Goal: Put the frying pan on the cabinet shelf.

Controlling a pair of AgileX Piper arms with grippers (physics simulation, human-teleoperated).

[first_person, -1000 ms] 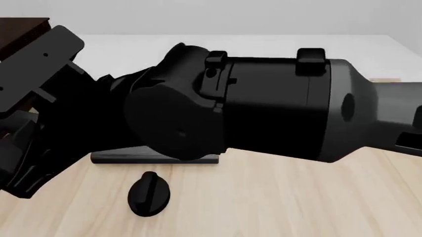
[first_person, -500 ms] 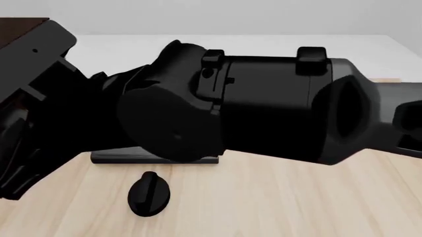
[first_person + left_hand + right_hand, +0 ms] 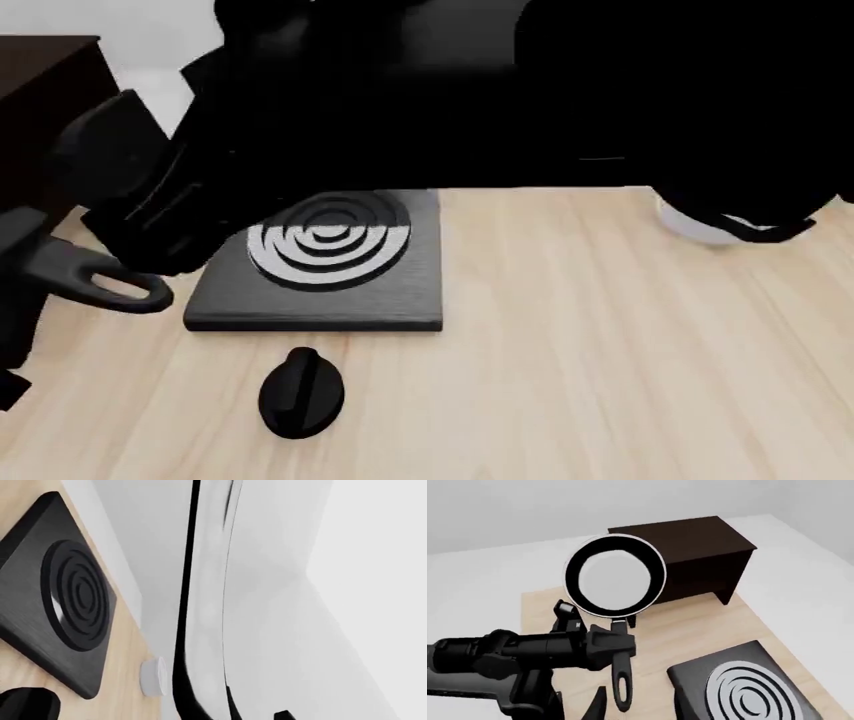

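Black square stove plate [image 3: 57, 597] on light wooden tabletop [image 3: 20, 680]; white bowl [image 3: 153, 676] near it.

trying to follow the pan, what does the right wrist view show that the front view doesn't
Only the right wrist view shows the pan's round glossy inside, lifted off the table on the left arm, with the dark cabinet right behind it. Only the front view shows the knob and a white bowl half hidden by an arm. Both show the stove plate and the pan's loop handle.
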